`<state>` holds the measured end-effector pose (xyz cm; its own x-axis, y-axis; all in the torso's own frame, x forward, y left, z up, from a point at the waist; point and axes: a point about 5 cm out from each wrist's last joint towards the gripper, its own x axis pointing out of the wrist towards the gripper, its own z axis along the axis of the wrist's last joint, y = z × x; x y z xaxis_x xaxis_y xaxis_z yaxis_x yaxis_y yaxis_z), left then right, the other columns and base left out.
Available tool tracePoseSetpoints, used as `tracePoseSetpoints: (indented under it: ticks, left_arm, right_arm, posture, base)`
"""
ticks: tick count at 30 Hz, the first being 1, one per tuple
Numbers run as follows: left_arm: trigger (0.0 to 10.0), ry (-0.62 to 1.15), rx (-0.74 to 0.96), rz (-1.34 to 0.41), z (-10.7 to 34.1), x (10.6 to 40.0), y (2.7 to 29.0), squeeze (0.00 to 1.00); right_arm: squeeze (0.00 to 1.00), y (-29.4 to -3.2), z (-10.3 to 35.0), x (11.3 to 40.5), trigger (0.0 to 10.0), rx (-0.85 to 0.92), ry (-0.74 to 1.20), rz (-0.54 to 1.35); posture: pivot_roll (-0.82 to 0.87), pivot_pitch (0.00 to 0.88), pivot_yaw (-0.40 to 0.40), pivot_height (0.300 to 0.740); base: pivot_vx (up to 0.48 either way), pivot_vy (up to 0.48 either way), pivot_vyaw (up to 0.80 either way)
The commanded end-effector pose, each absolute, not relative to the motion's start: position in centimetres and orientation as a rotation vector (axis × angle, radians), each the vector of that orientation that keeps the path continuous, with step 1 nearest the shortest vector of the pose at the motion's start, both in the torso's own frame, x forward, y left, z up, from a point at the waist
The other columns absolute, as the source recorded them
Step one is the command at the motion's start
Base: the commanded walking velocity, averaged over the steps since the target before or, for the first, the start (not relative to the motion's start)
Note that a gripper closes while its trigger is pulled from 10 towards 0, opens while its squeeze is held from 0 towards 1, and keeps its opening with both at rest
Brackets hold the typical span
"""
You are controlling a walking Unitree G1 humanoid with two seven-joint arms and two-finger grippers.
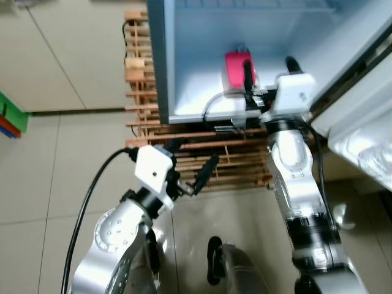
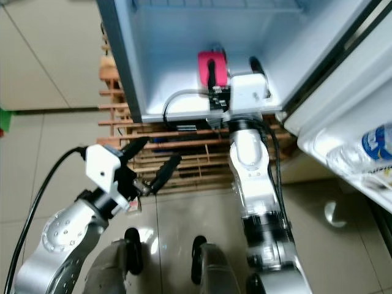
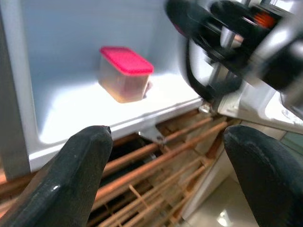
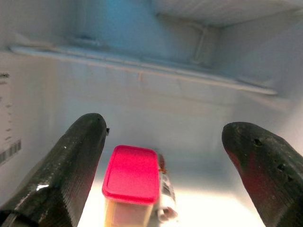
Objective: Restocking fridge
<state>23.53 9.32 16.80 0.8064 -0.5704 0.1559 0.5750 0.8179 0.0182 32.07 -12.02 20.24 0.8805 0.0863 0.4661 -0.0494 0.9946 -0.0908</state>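
Reaching into the fridge (image 1: 184, 55) at upper centre, the right gripper (image 4: 163, 165) gapes wide, empty, fingers flanking a pink-lidded box (image 4: 131, 182) untouched.

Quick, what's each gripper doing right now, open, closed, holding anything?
Left gripper: open, empty, low outside the fridge.
Right gripper: open, empty, inside the fridge facing the red-lidded container.
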Motion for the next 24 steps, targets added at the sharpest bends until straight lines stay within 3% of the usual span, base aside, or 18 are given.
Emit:
tracePoseSetpoints:
  ticks: [1, 5, 11, 19, 24]
  left_arm:
    - [10.0, -0.152, -0.052, -0.556, 16.5, 24.5, 9.6, 0.00]
    - [10.0, -0.156, -0.078, -0.414, 17.2, 26.1, 11.0, 0.00]
    - [10.0, -0.205, -0.007, -0.238, 18.7, 27.3, 13.0, 0.00]
    - [10.0, -0.204, -0.029, -0.192, 17.9, 28.0, 13.8, 0.00]
    - [10.0, -0.185, 0.061, -0.088, 16.6, 28.0, 15.2, 0.00]
  right_arm:
    - [0.00, -12.7, 20.1, 31.2, 10.0, -0.073, -0.488, 0.055]
    - [0.00, -14.7, 19.0, 29.1, 10.0, -0.059, -0.466, 0.033]
    - [0.00, -18.8, 14.7, 27.5, 10.0, -0.082, -0.312, -0.075]
    - [0.00, -19.0, 12.7, 27.4, 10.0, 0.008, -0.212, -0.067]
    - [0.00, -20.1, 12.0, 27.6, 10.0, 0.148, -0.174, -0.102]
  posture:
    - [-0.03, 0.078, -0.077, 0.740]
    - [-0.03, 0.012, -0.053, 0.740]
    - [-0.03, 0.000, 0.005, 0.740]
    - [-0.05, 0.000, 0.023, 0.740]
    - [-0.05, 0.000, 0.017, 0.740]
  base:
    - [0.000, 0.000, 0.00]
    - [0.000, 0.000, 0.00]
    - [0.000, 0.000, 0.00]
    - [0.000, 0.000, 0.00]
    - [0.000, 0.000, 0.00]
